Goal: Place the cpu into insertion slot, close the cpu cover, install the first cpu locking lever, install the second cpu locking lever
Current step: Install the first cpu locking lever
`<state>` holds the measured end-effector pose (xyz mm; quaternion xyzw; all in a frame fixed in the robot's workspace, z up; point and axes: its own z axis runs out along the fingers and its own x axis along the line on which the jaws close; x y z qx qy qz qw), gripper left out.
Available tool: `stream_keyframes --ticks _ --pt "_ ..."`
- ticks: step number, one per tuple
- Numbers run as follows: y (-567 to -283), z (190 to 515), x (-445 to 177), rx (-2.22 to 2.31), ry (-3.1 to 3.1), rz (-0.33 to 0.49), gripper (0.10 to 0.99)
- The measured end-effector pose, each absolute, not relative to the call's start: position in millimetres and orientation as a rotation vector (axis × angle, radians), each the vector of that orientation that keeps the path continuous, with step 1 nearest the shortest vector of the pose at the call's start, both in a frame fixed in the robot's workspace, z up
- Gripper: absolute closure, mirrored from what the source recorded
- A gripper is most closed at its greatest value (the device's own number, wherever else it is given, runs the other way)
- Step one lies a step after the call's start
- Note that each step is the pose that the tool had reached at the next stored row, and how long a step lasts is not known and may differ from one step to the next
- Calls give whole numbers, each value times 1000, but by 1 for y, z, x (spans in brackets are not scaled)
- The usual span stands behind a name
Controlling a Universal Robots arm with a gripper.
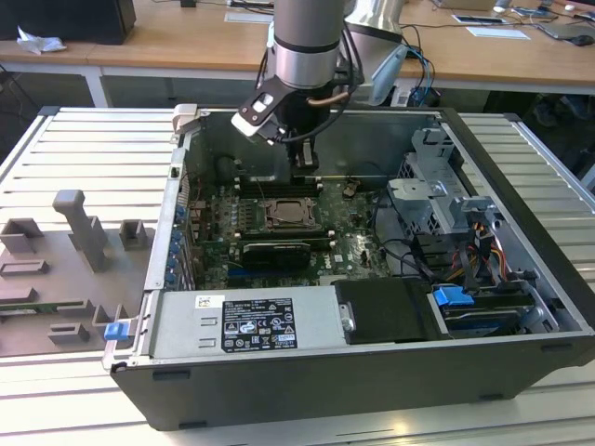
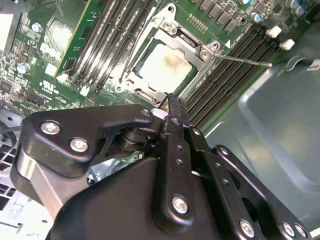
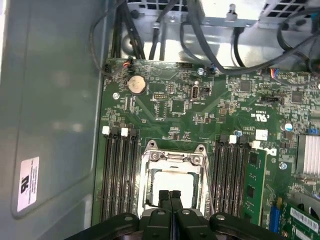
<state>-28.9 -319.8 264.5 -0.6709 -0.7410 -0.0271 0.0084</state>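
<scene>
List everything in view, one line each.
computer case: 1, dark grey, open, on slatted table
motherboard: 1, green, inside case
cpu: 1, silver-beige, in insertion slot
cpu cover: 1, silvery, down around cpu
locking levers: 2, silvery, one sticking out beside slot, one along its opposite side
memory slots: two banks, black, flanking slot
coin cell: 1, silver, on motherboard
fixtures: several, grey, on table, exterior view's left
arm: 1, silver, above case
pincer: 1, black, shut, over cpu's edge
</scene>
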Motion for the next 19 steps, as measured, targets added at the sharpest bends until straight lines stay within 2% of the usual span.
stream_keyframes --ticks 19 --pt "-320 264 -29 -1950 -2436 -83 980"
